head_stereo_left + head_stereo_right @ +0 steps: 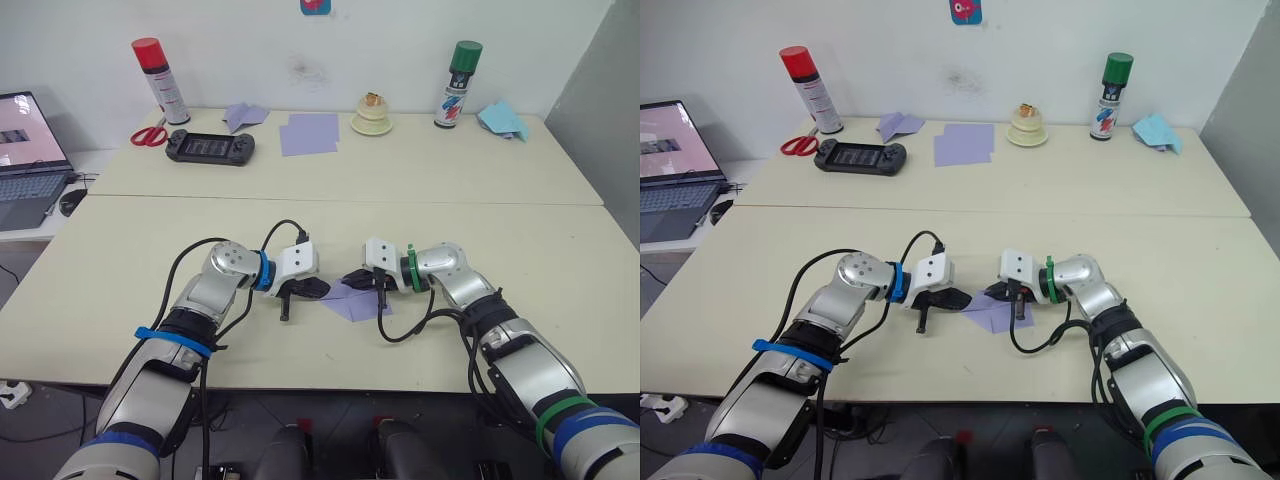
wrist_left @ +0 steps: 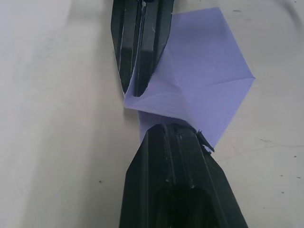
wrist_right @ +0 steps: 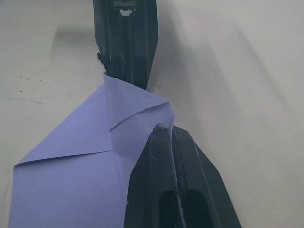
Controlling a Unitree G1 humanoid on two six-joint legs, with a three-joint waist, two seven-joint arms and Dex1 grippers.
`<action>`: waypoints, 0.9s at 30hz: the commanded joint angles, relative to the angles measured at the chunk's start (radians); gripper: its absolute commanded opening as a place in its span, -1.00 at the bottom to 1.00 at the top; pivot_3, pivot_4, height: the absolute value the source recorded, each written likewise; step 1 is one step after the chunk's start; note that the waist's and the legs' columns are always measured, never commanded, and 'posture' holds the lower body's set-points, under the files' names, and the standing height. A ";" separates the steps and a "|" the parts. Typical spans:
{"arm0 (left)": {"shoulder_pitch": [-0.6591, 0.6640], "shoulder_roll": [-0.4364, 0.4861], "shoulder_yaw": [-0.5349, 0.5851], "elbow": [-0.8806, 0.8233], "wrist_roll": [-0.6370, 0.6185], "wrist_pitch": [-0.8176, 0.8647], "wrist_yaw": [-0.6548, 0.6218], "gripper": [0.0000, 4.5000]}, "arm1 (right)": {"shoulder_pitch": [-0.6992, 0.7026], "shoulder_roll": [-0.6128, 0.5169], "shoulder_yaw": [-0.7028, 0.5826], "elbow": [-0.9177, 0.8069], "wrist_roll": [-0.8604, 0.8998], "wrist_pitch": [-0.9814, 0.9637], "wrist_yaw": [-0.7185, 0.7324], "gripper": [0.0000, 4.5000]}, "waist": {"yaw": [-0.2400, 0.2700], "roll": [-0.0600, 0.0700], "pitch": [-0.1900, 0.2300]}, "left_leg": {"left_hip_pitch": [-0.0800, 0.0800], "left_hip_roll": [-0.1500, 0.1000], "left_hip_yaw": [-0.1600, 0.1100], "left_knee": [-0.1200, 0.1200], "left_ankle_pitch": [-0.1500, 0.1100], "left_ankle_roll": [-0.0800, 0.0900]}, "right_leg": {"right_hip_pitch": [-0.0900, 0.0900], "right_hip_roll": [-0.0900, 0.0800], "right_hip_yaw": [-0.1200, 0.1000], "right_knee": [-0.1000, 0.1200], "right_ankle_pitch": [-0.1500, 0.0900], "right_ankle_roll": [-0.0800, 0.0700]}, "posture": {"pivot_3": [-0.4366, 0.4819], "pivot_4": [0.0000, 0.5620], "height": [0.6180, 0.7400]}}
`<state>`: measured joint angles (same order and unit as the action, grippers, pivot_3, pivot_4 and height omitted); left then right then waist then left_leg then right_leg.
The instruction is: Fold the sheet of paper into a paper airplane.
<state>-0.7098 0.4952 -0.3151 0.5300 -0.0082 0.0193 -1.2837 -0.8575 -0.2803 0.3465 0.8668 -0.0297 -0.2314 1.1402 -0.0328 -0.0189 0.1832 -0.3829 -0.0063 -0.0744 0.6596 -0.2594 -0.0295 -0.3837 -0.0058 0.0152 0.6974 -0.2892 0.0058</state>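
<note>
Layout: the partly folded lavender sheet of paper [image 1: 357,303] lies on the near cream table [image 1: 120,270], between the left gripper [image 1: 318,289] and the right gripper [image 1: 352,280]. On the far table, left to right: red-capped spray can [image 1: 160,80], red-handled scissors [image 1: 150,134], black handheld console [image 1: 210,147], flat lavender sheets [image 1: 309,133], green-capped spray can [image 1: 457,84], light-blue folded paper [image 1: 503,119]

Right gripper pinches the folded sheet of paper [image 2: 209,90]; left gripper opposite.
</note>
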 commanded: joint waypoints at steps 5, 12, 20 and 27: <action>-0.030 0.038 0.079 0.039 -0.042 0.098 0.016 -1.00 | -0.020 -0.013 -0.033 -0.004 -0.017 0.003 -0.036 -0.99 | 0.000 0.000 0.000 | -0.001 0.000 0.000 0.000 0.000 0.000 | -0.001 0.000 0.000 0.000 0.000 0.000 | -0.05 -0.47 1.00; -0.051 0.043 0.128 0.043 -0.070 0.130 0.023 -1.00 | -0.007 -0.010 -0.037 -0.021 -0.019 0.007 -0.035 -0.99 | 0.000 0.000 0.000 | -0.002 0.000 0.000 0.000 0.000 0.000 | -0.002 0.000 0.000 0.000 0.000 0.000 | -0.05 -0.47 1.00; -0.042 -0.017 0.136 -0.168 -0.166 0.260 0.003 -1.00 | 0.001 -0.010 -0.037 -0.034 -0.020 0.013 -0.031 -0.99 | 0.000 0.000 0.000 | -0.004 0.000 0.001 0.000 0.000 0.000 | -0.003 -0.001 0.001 0.000 0.000 0.000 | -0.05 -0.47 1.00; 0.018 -0.027 0.068 -0.159 -0.103 0.222 0.029 -1.00 | 0.001 -0.011 -0.040 -0.042 -0.014 0.035 -0.021 -0.99 | 0.000 0.000 0.000 | -0.003 0.000 0.001 -0.001 0.000 0.000 | -0.004 -0.001 0.001 0.000 0.000 0.000 | -0.05 -0.47 1.00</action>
<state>-0.6884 0.4686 -0.2425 0.3790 -0.1170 0.2592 -1.2646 -0.8572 -0.2835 0.3280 0.8467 -0.0503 -0.2094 1.1159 -0.0326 -0.0188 0.1837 -0.3864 -0.0066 -0.0736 0.6588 -0.2594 -0.0297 -0.3872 -0.0064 0.0160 0.6971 -0.2892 0.0057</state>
